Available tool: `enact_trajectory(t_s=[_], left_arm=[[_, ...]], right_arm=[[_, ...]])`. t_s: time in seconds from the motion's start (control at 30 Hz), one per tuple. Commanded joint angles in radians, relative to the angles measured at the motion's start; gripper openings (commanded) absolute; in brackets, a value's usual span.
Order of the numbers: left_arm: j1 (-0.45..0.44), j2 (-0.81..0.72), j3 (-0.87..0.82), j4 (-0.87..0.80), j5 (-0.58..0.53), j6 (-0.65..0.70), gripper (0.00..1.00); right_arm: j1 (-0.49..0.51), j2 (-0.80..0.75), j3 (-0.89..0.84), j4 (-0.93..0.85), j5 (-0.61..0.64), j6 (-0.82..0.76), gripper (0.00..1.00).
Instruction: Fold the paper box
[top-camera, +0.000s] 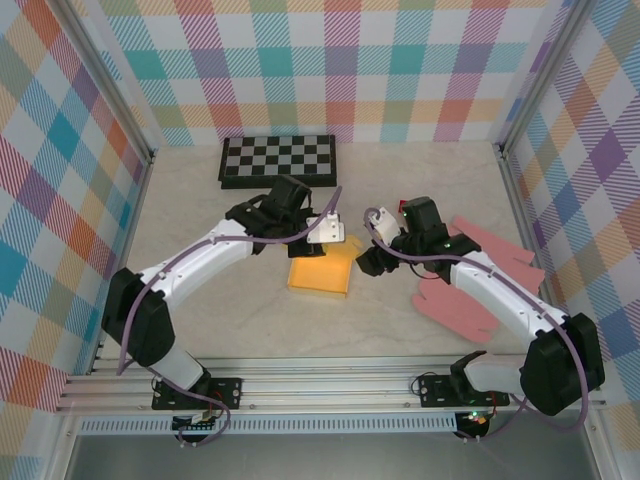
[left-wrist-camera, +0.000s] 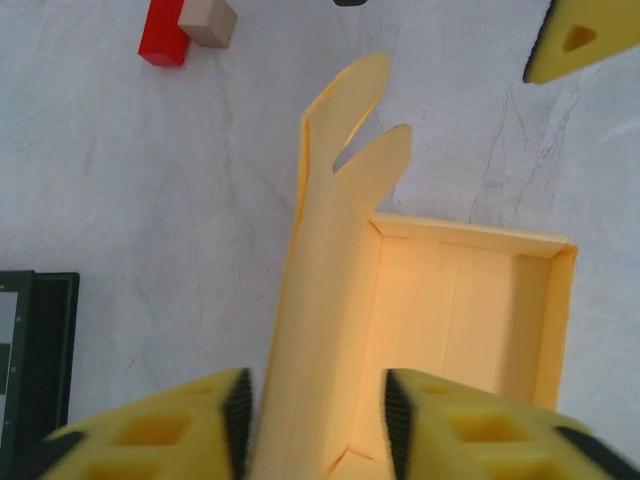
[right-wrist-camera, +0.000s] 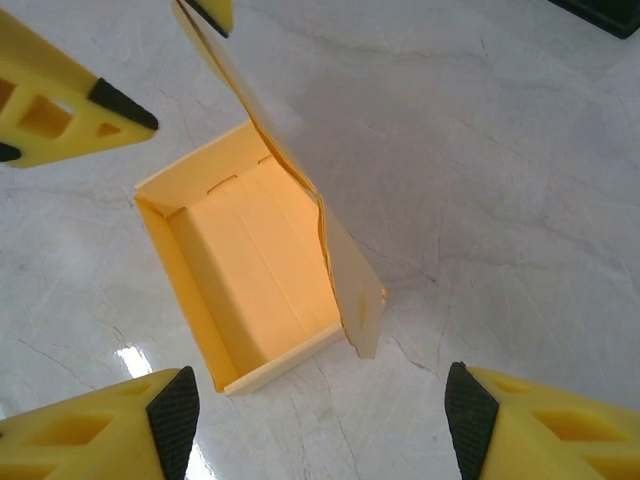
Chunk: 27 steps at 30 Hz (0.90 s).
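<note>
You have one orange paper box (right-wrist-camera: 250, 270) on the counter (top-camera: 250, 320): the left gripper (left-wrist-camera: 315, 410) straddles its raised flap (left-wrist-camera: 320, 270) (whether pinched, you cannot tell), and the right gripper (right-wrist-camera: 320, 415) gapes above.

We see an orange-yellow paper box (top-camera: 320, 275), a pale grey marbled table (top-camera: 200, 220), a black-and-white checked board (top-camera: 278, 160), pink sheets (top-camera: 470, 290), one red block (left-wrist-camera: 163, 35), one tan block (left-wrist-camera: 208, 20), white arms (top-camera: 200, 262) and pastel plaid walls (top-camera: 60, 150).
</note>
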Motion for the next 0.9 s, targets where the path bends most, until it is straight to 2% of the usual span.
enact_trajectory(t_s=[0.0, 0.17, 0.27, 0.4, 0.5, 0.6, 0.7, 0.87], left_arm=[[0.011, 0.040, 0.061, -0.056, 0.024, 0.050, 0.26], [0.019, 0.052, 0.063, -0.041, 0.020, 0.054, 0.08], [0.030, 0.044, 0.057, -0.053, 0.039, 0.060, 0.01], [0.050, 0.033, 0.054, -0.074, 0.063, 0.073, 0.00], [0.054, 0.019, 0.052, -0.070, 0.083, 0.070, 0.00], [0.055, -0.002, 0.051, -0.068, 0.103, 0.069, 0.00], [0.060, -0.019, 0.045, -0.069, 0.120, 0.073, 0.00], [0.061, -0.023, 0.045, -0.084, 0.141, 0.080, 0.00]], right_arm=[[0.002, 0.010, -0.028, 0.084, -0.027, 0.060, 0.67], [-0.019, -0.022, -0.116, 0.201, -0.005, 0.175, 0.67], [-0.079, -0.023, -0.149, 0.228, 0.023, 0.188, 0.67], [-0.169, 0.013, -0.140, 0.268, 0.002, -0.020, 0.69], [-0.193, 0.091, -0.103, 0.294, -0.078, -0.216, 0.70], [-0.189, 0.157, -0.073, 0.268, -0.216, -0.416, 0.69], [-0.187, 0.213, -0.060, 0.308, -0.248, -0.477, 0.69], [-0.163, 0.284, 0.011, 0.261, -0.276, -0.539, 0.67]])
